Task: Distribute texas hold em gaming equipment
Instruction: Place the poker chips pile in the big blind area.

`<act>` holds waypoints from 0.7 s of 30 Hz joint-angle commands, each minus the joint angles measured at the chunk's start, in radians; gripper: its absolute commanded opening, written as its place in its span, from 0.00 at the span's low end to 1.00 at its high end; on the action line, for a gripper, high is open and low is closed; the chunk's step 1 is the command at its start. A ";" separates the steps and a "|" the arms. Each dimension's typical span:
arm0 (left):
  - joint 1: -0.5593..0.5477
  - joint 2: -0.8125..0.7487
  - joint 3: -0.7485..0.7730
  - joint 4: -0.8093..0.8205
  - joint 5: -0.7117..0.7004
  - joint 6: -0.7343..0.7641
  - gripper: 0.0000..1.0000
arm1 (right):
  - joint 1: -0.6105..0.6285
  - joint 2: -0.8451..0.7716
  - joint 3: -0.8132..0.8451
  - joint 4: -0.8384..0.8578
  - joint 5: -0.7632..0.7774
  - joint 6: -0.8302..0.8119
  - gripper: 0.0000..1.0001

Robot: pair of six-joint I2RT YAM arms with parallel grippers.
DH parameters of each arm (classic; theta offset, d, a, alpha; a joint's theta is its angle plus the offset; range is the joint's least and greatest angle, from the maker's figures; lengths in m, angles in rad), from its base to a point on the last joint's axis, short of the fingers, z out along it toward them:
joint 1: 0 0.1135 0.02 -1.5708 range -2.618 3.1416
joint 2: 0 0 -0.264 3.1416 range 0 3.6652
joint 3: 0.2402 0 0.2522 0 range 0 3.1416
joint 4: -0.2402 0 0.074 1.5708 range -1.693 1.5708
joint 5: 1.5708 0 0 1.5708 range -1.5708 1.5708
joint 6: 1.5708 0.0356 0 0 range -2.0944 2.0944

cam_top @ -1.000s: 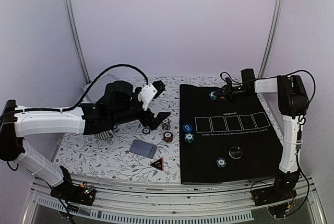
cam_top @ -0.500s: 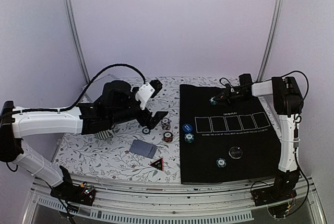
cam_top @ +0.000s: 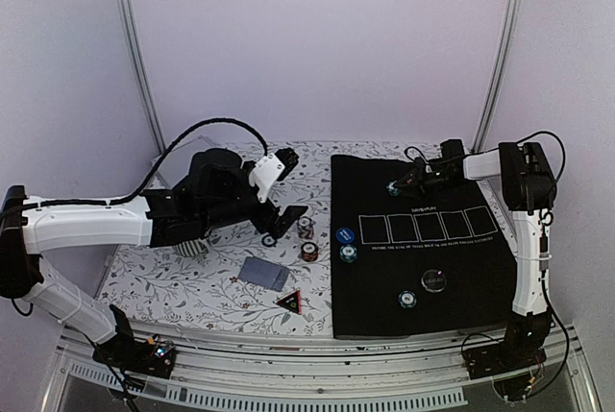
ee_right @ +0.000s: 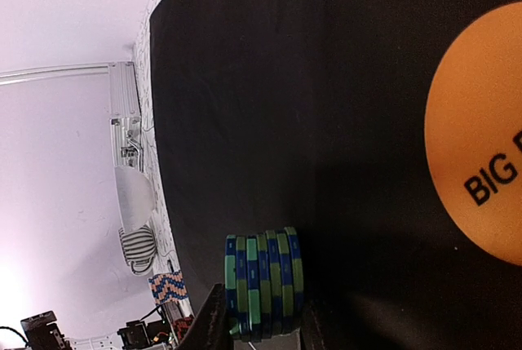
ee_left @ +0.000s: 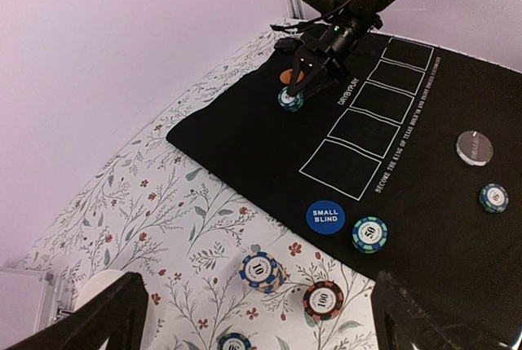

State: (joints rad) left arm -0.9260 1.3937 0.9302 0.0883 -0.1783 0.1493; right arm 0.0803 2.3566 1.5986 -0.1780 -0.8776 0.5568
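Your table (cam_top: pixel 163 287), covered in a flowered cloth, carries a black felt mat (cam_top: pixel 384 311) on its right half. The mat is printed with a row of five white card boxes.

Your left end effector (ee_left: pixel 259 281) hangs over the cloth just left of the mat. Its jaws are spread as wide as they go and grip nothing. Your right end effector (ee_left: pixel 295 90) is near the middle of the mat's far part, its fingers closed most of the way on a stack of green and blue chips (ee_right: pixel 263 285). That stack looks to be resting on the felt, just beside the orange big blind button (ee_right: pixel 481 162).

On the cloth near the front, a small pile of grey-blue cards (cam_top: pixel 263 273) lies face down, with a little dark triangle (cam_top: pixel 288 302) near it toward the front edge.

On the mat, the blue small blind button (ee_left: pixel 325 218) lies near the left edge, left of the first box, and a green chip (ee_left: pixel 369 234) lies just beside it. The round dealer disc (ee_left: pixel 474 147) lies on the near side of the boxes, with a teal chip (ee_left: pixel 493 197) near it.

Under your open left end effector, on the cloth, you have a short blue and white chip stack (ee_left: pixel 261 268). A red-brown chip (ee_left: pixel 324 299) lies just beside that stack, and another teal chip (ee_left: pixel 232 342) a little apart.
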 commanded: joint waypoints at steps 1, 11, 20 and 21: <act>0.014 -0.014 0.009 -0.010 -0.013 0.013 0.98 | -0.009 0.030 0.010 -0.061 0.093 -0.029 0.16; 0.017 -0.022 0.007 -0.013 -0.013 0.021 0.98 | -0.019 0.012 0.006 -0.068 0.137 -0.029 0.29; 0.019 -0.033 0.004 -0.015 -0.010 0.025 0.98 | -0.023 -0.035 0.001 -0.067 0.175 -0.028 0.35; 0.019 -0.033 0.005 -0.016 -0.010 0.025 0.98 | -0.021 -0.043 0.001 -0.068 0.180 -0.028 0.35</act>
State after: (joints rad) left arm -0.9184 1.3869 0.9302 0.0834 -0.1917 0.1646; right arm 0.0792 2.3497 1.6054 -0.2028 -0.8219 0.5377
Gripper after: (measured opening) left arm 0.982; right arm 0.343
